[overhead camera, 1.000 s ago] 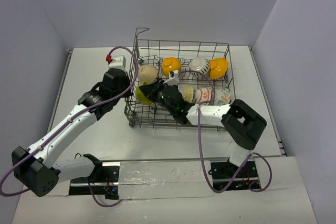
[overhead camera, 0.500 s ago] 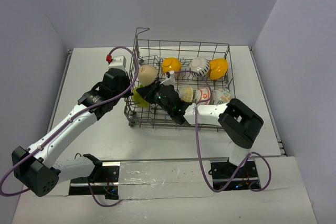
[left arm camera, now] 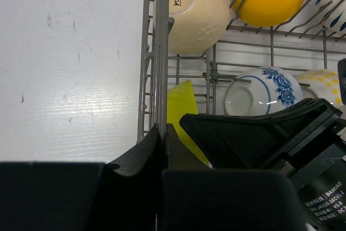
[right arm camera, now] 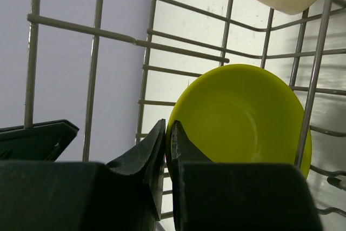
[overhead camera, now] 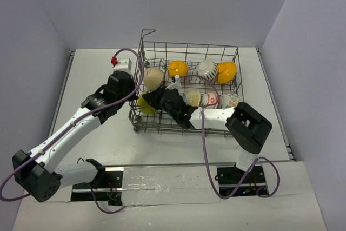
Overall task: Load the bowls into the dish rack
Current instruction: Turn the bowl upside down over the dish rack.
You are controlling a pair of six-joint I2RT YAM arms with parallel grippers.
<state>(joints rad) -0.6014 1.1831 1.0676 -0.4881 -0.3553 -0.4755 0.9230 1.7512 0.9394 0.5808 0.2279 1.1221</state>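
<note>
The grey wire dish rack [overhead camera: 189, 45] stands mid-table. In it sit a tan bowl [overhead camera: 153, 78], two orange-yellow bowls [overhead camera: 177, 68] [overhead camera: 226, 71], a white striped bowl [overhead camera: 207, 70], a blue-patterned bowl [overhead camera: 193, 99] and a red-and-white bowl [overhead camera: 210, 99]. My right gripper [overhead camera: 152, 100] reaches into the rack and is shut on the rim of the lime green bowl [right arm camera: 243, 117], held on edge by the rack's left wall [overhead camera: 144, 105]. My left gripper [left arm camera: 163, 130] is shut on the rack's left wall wire [left arm camera: 162, 52], next to the tan bowl [left arm camera: 192, 14].
A further pale dotted bowl [overhead camera: 229, 100] lies at the rack's right end. A small white part with a red tip [overhead camera: 120, 61] sits on my left wrist, left of the rack. Grey walls close in the table on three sides.
My right gripper has lowered the lime green bowl a little. The rack has shifted slightly. My left gripper has stayed on the rack wall.
</note>
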